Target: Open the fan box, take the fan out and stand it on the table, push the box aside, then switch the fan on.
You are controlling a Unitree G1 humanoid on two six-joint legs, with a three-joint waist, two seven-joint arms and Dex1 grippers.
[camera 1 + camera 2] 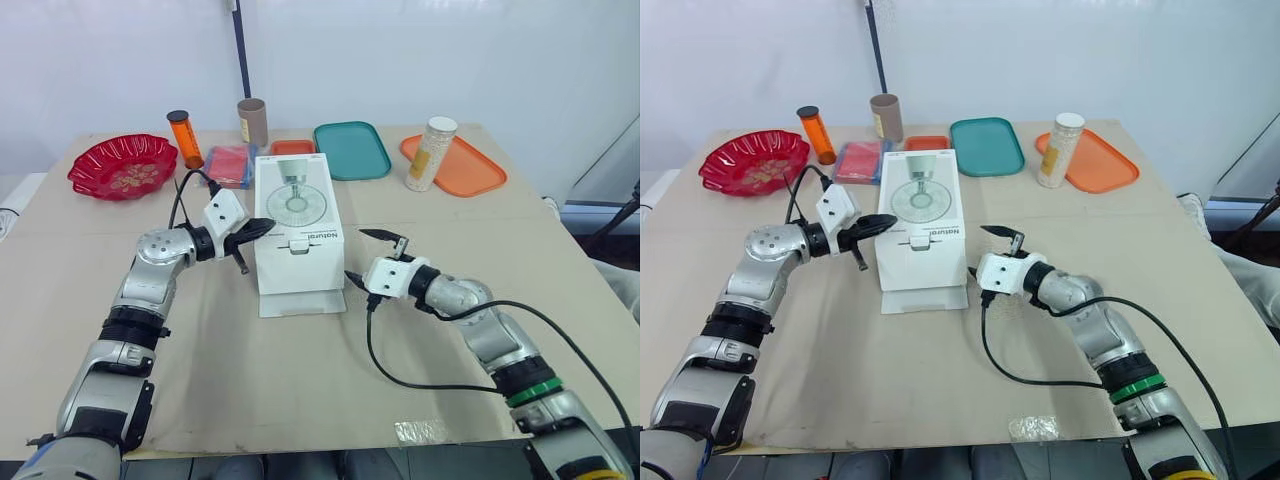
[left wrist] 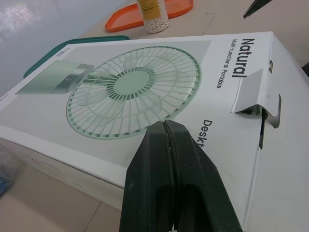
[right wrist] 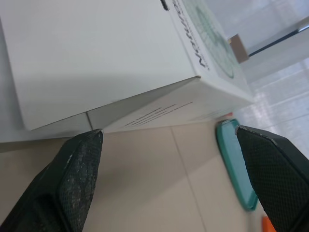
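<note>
The white fan box (image 1: 297,215) lies flat in the middle of the table, with a green fan printed on its top. Its near end flap (image 1: 302,300) is folded down onto the table, and a small tab (image 2: 256,92) sticks up from the top face. My left gripper (image 1: 262,228) is shut, with nothing between its fingers. Its tips (image 2: 166,145) are at the left edge of the box top, beside the fan picture. My right gripper (image 1: 368,258) is open just right of the box's near right corner, and its fingers (image 3: 82,159) are apart from the box wall.
Along the far edge stand a red bowl (image 1: 122,166), an orange bottle (image 1: 185,138), a cardboard tube (image 1: 252,122), a pink packet (image 1: 230,163), a teal tray (image 1: 351,150) and an orange tray (image 1: 470,170) with a tall jar (image 1: 432,153). A black cable (image 1: 420,383) loops near my right arm.
</note>
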